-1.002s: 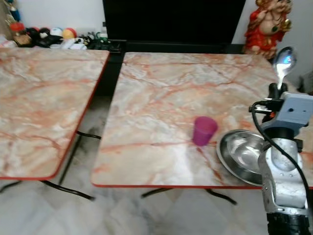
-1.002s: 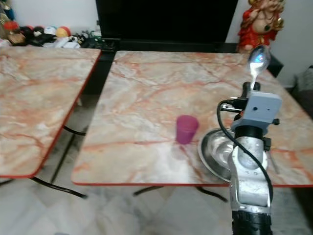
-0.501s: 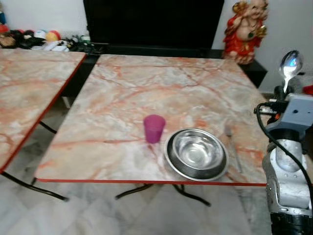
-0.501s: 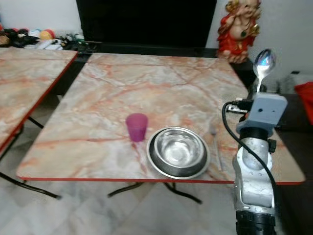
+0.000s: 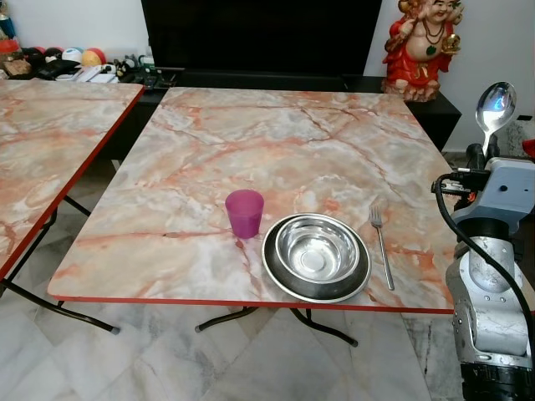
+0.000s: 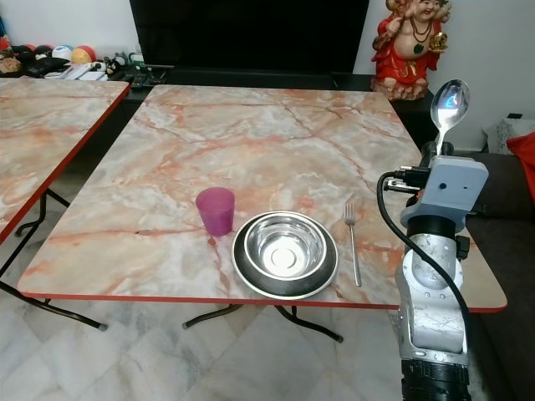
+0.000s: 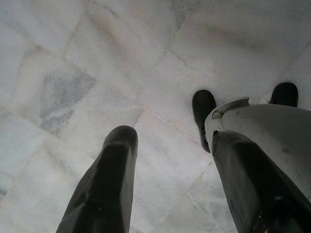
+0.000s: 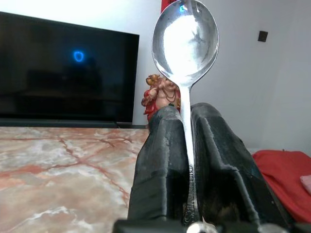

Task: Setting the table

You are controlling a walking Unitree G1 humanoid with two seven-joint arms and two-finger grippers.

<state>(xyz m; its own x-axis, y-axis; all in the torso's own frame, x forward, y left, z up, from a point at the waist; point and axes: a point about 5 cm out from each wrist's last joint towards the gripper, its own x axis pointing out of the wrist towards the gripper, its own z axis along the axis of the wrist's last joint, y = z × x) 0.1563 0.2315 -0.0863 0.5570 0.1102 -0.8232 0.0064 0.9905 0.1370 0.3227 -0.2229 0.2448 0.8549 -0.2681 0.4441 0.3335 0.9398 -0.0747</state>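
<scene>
The right gripper (image 8: pixel 183 160) is raised off the right edge of the desk (image 5: pixel 251 142), its fingers (image 8: pixel 163 160) clamped on the handle of a spoon (image 5: pixel 494 109) that stands upright, bowl on top. Its place looks to be in the setting near the front edge: a steel bowl (image 5: pixel 317 255), a purple cup (image 5: pixel 244 212) just beside it on the left, and a fork (image 5: pixel 382 246) just beside it on the right, tines pointing to the far edge.

The free strip lies between the fork and the desk's right edge, forward and to the left of the right gripper, and lower. This arm is the nearer one. The fork's long axis runs front to back, so the spoon, now vertical, would probably have to be tipped flat and turned to run parallel with the fork before it is laid down.

The left gripper (image 7: pixel 170 165) hangs idle over the tiled floor (image 7: pixel 97 58), fingers apart, gripping nothing.
</scene>
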